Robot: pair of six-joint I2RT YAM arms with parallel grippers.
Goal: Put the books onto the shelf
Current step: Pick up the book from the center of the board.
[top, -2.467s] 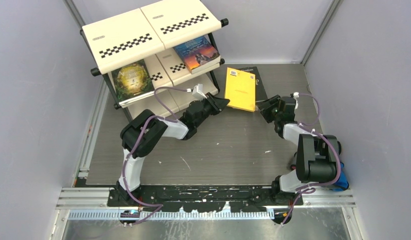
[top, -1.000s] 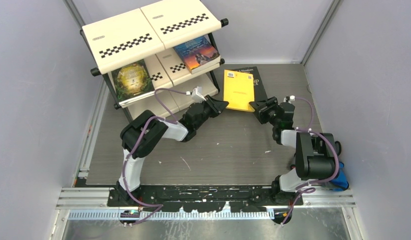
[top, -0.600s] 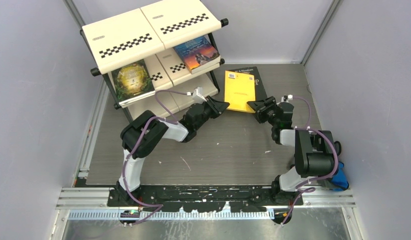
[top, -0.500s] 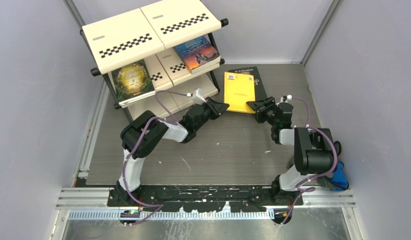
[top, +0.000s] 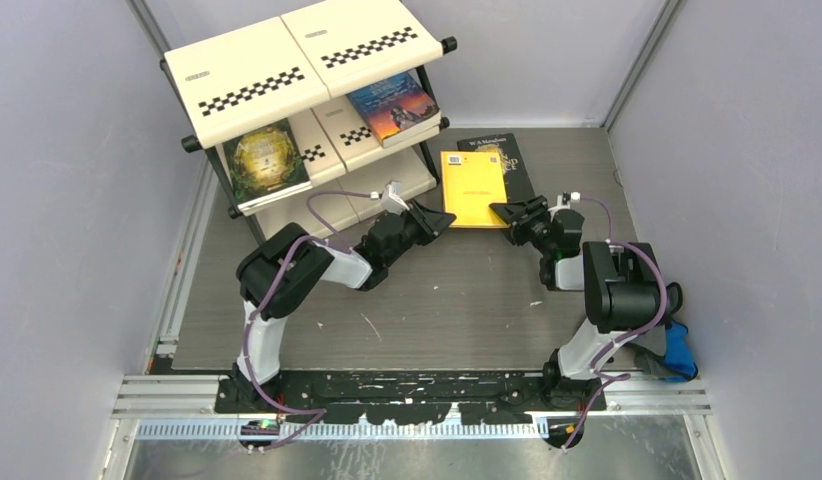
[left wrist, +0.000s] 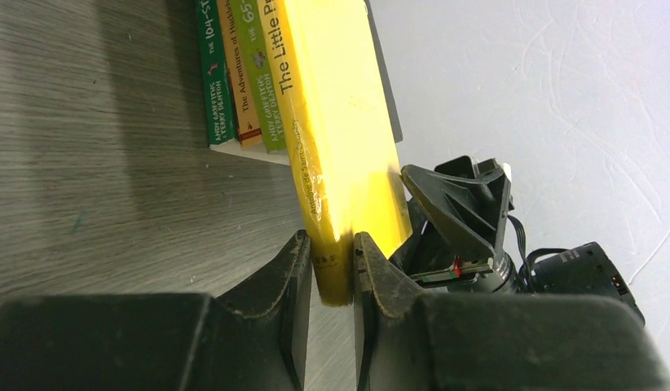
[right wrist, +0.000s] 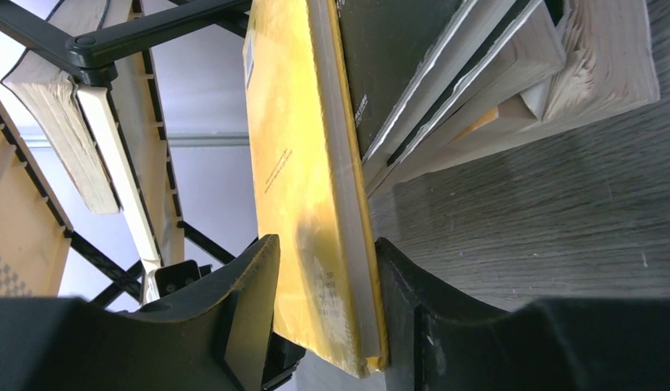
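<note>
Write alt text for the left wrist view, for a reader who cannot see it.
The left gripper is closed on the near end of a yellow book at its spine, with the grey wood-grain table alongside. The right gripper sits just beyond the book, and farther back a stack of books rests on the table, spines toward the camera.

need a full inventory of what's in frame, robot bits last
shelf: one, cream, checkered strips, black frame; table's back left
green-gold book: one; middle tier, left
blue-orange book: one; middle tier, right
yellow book: one; tilted off the stack, between both claws
black book: one; under the yellow book
stacked books: three spines, dark green, orange, lime; beside yellow book
blue object: one; by right arm's base, partly hidden
table: one, grey
left claw: shut on yellow book
right claw: straddles yellow book; grip unclear
</note>
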